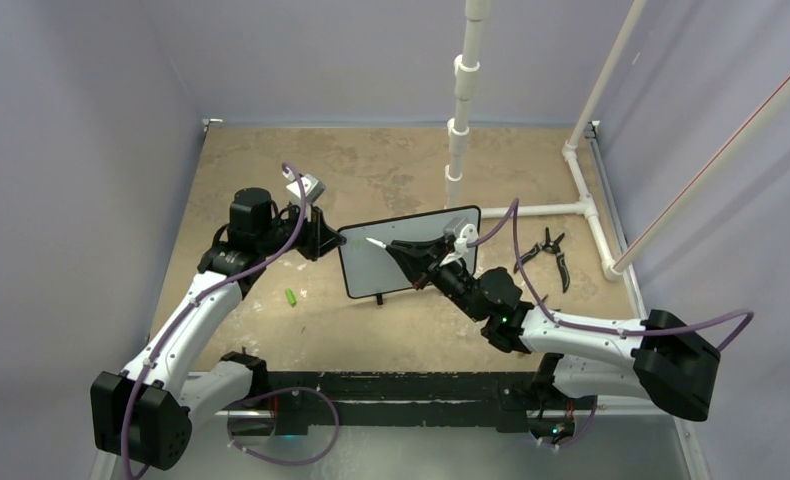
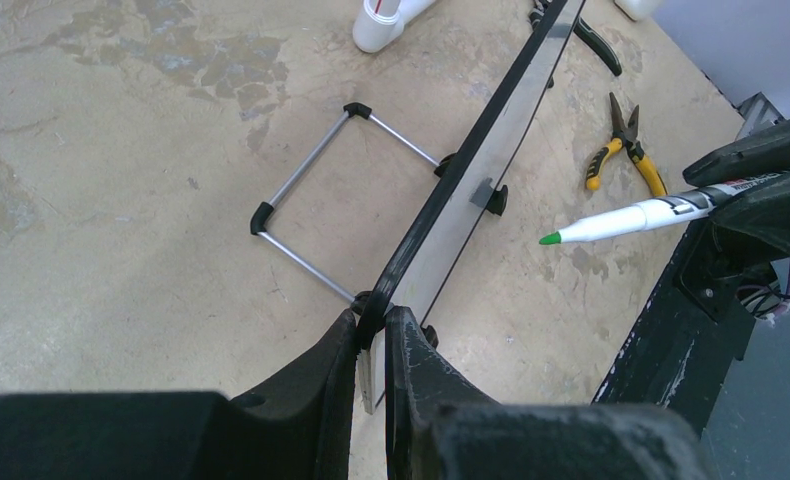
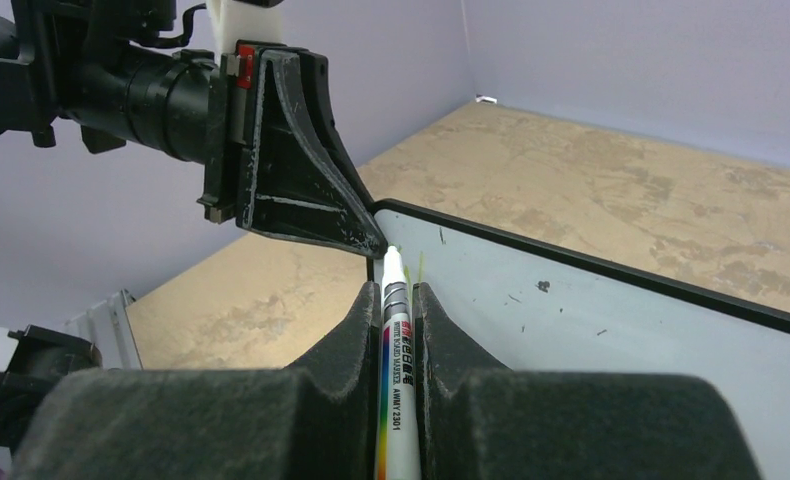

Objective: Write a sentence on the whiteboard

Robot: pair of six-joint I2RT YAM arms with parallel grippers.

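White rectangular whiteboard (image 1: 366,268) with thin black frame and rounded corners stands mid-worktop on its lower long edge, leaning back. Its long axis runs left-right, with the right end a bit farther from the arm bases. The white face is turned toward the bases and tilted upward. A silver wire kickstand with black corners (image 2: 306,195) folds out behind it onto the tan mottled worktop (image 1: 261,170).

Left end effector (image 1: 326,238) is clamped on the board's left short edge near the upper corner. The left wrist view shows the frame edge-on, pinched between both black fingers (image 2: 411,350).

Right end effector (image 3: 396,295) is closed around a white-barrelled marker with green tip (image 3: 389,330). The marker's long axis lies roughly along the board, tip pointing left at the upper-left part of the face, just beside the left end effector's fingertip. The tip is close to the surface, but I cannot tell if it touches.

A faint green streak (image 3: 420,265) sits on the board near the tip. Whether it is ink or a reflection I cannot tell, and no words are readable.

A small green cap-like piece (image 1: 291,297) lies on the worktop left of the board, apart from it. Yellow-handled pliers (image 2: 625,128) lie to the board's right. A white PVC pipe frame (image 1: 458,130) rises behind.
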